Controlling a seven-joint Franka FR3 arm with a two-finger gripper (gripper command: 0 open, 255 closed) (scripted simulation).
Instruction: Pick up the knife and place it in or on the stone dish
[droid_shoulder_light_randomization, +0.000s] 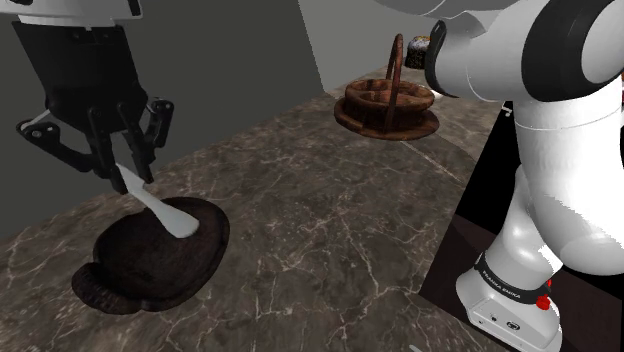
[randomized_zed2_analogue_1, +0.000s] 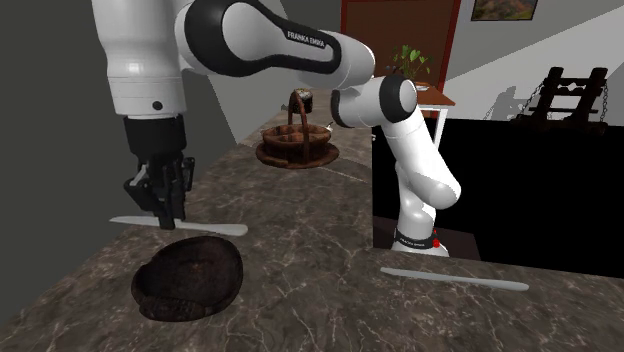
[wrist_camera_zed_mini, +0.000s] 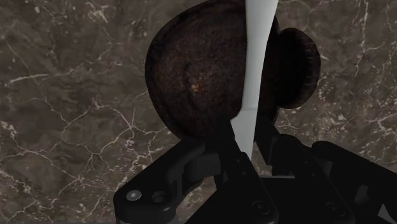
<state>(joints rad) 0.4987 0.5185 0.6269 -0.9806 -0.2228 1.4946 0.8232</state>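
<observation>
My black gripper (droid_shoulder_light_randomization: 128, 172) is shut on a plain white knife (droid_shoulder_light_randomization: 163, 212), holding it near the middle of its length. The knife hangs just above a dark brown, rough stone dish (droid_shoulder_light_randomization: 150, 262) near the left end of the marble counter. In the second exterior view the knife (randomized_zed2_analogue_1: 210, 228) lies roughly level under the gripper (randomized_zed2_analogue_1: 165, 212), over the far edge of the dish (randomized_zed2_analogue_1: 190, 280). The wrist view has the knife (wrist_camera_zed_mini: 257, 57) running out from between the fingers across the dish (wrist_camera_zed_mini: 191, 70); the gripper (wrist_camera_zed_mini: 248, 145) clasps it.
A brown wooden basket with a tall handle (droid_shoulder_light_randomization: 388, 100) stands at the counter's far end (randomized_zed2_analogue_1: 297, 145). A second pale knife (randomized_zed2_analogue_1: 455, 278) lies on the counter near the robot's base (randomized_zed2_analogue_1: 418, 240). The black stand (droid_shoulder_light_randomization: 520, 250) borders the marble counter (droid_shoulder_light_randomization: 330, 220).
</observation>
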